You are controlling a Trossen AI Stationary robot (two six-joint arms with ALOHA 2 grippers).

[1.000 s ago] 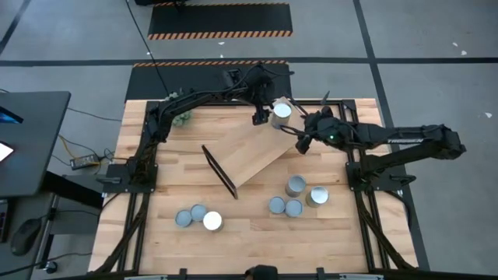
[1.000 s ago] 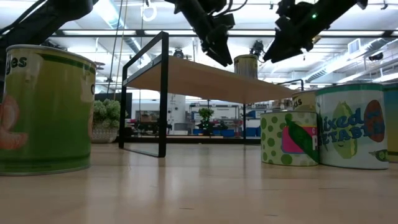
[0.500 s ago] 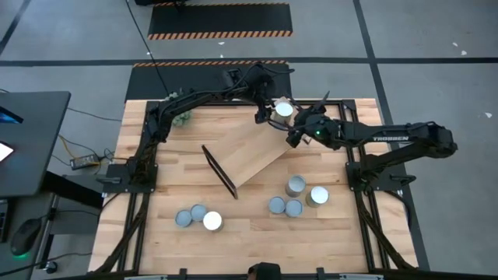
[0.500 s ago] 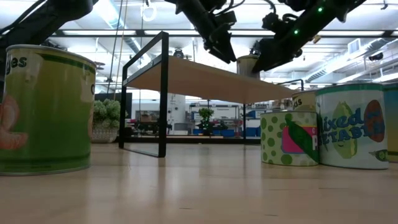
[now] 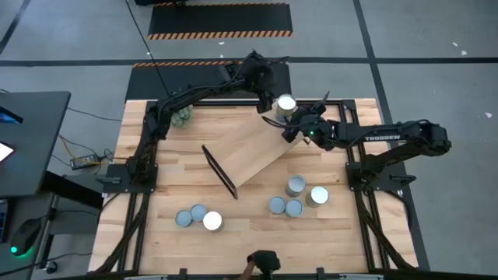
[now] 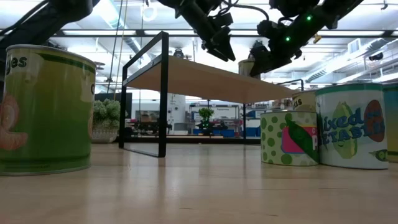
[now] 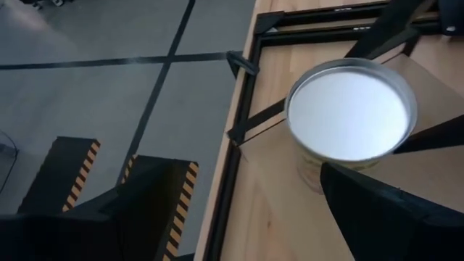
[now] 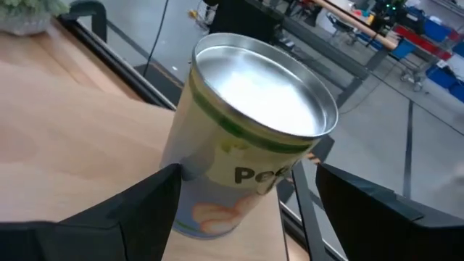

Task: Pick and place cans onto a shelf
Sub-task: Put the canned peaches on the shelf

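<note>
Right gripper (image 5: 289,129) fingers spread wide around upright peach can (image 5: 285,105) on far end of shelf (image 5: 249,151), nothing gripped; centre before closing, left gripper (image 5: 263,99) open just beside can, empty.

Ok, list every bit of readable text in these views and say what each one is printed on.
"TROSSEN": on the right arm, seen from above.
"ixed" over "ETAB", cut off: on the white can at the right of the low view.
"es", cut off: on the green can at the left of the low view.
"Pe", partly hidden: on the can on the shelf, in the right wrist view.
Nothing else is readable.
</note>
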